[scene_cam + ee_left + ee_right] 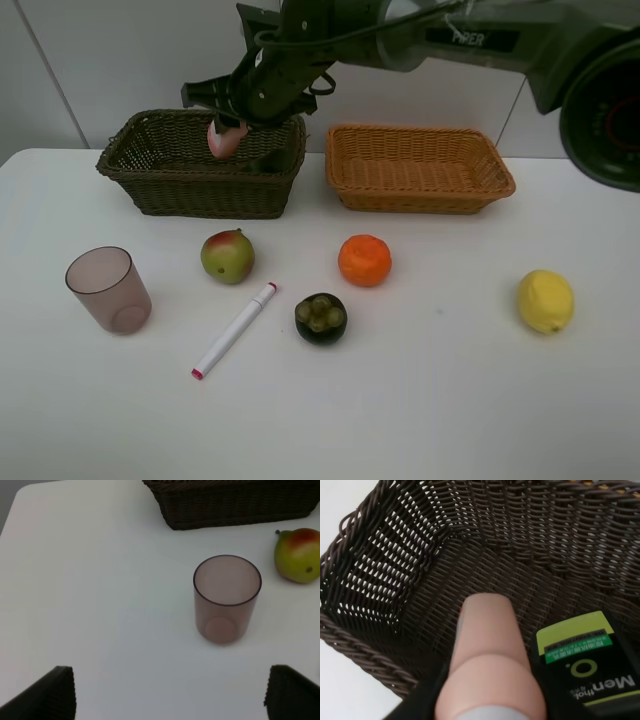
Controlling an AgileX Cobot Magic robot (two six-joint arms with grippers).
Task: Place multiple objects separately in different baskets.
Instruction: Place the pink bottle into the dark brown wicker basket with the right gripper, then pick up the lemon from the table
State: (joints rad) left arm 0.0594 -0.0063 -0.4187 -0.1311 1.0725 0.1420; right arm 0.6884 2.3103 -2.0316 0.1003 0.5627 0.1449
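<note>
My right gripper point(234, 122) reaches across to the dark olive-brown basket point(200, 190) and is shut on the pink bottle point(226, 138), which hangs over the basket's inside point(385, 565). In the right wrist view the pink bottle point(487, 655) points at the basket floor, beside a dark green bottle point(585, 665) lying inside. The orange-tan basket point(420, 190) stands to its right. On the table lie a mauve cup point(108, 290), mango point(228, 256), white marker point(235, 330), dark round fruit point(321, 318), orange point(364, 260) and lemon point(545, 300). My left gripper point(170, 685) is open, short of the cup point(227, 600).
In the left wrist view the mango point(298, 555) lies beyond the cup, with the dark basket's wall point(230, 505) farther back. The table's rounded corner and edge show near that view's far side. A white wall stands behind both baskets.
</note>
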